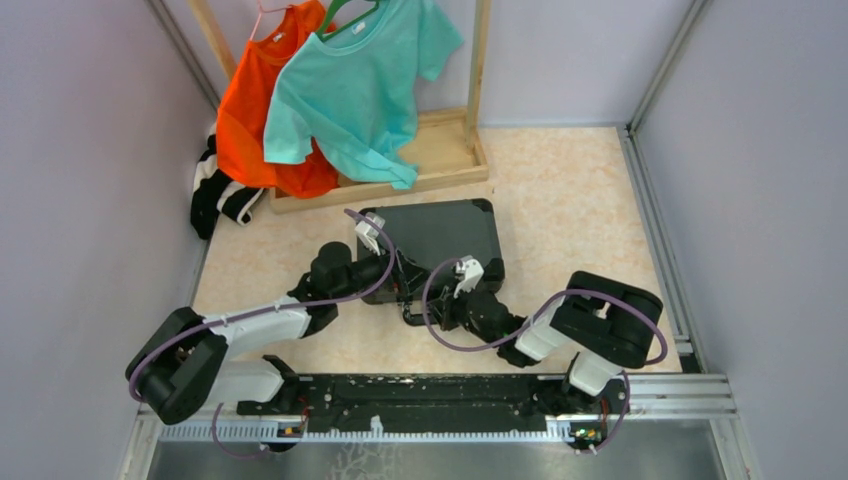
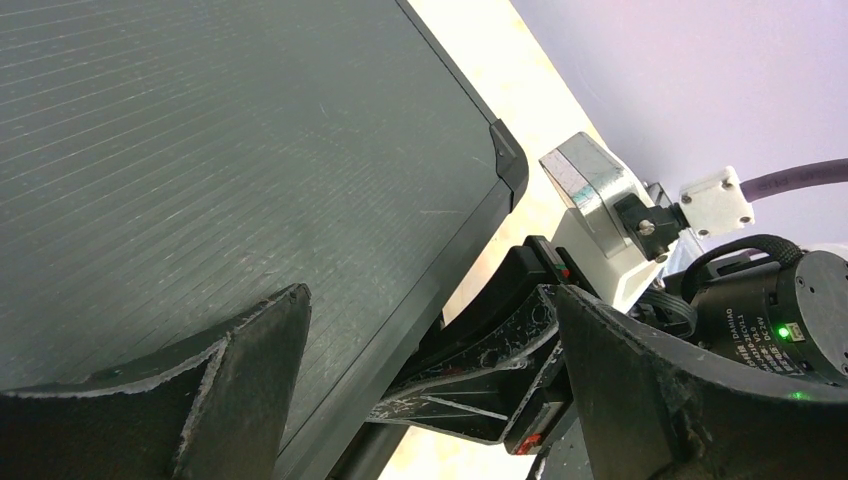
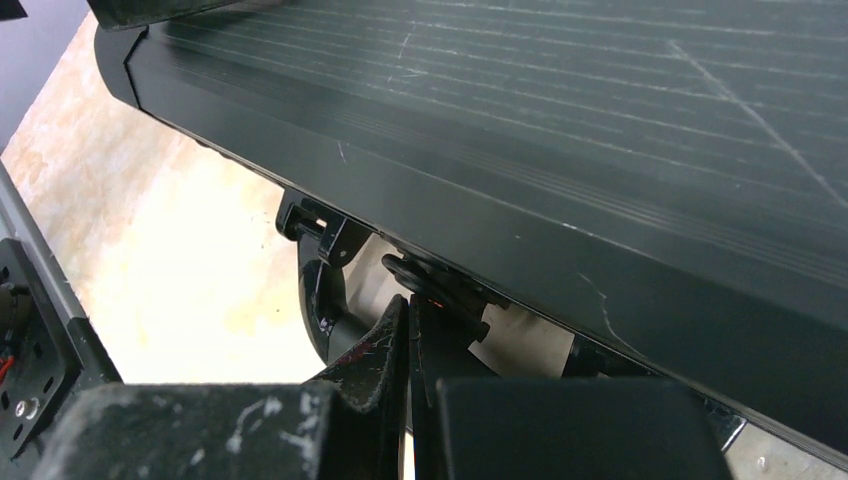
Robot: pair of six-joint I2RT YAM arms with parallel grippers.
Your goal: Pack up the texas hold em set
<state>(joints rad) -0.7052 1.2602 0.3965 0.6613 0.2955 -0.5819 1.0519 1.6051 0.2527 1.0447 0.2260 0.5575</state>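
Black briefcase (image 1: 440,235) lies closed — left gripper (image 2: 428,300) gapes wide over its edge, empty — right gripper (image 3: 410,310) sits pinched shut by the handle (image 3: 318,285).

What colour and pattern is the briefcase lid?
The lid is black, finely ribbed; best in left wrist view.

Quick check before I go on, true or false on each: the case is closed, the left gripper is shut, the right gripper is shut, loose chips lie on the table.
1. The black briefcase is closed. True.
2. The left gripper is shut. False: it stands wide open over the case's near edge.
3. The right gripper is shut. True: it is at the case's near edge.
4. Loose chips lie on the table around the case. False: none show there.
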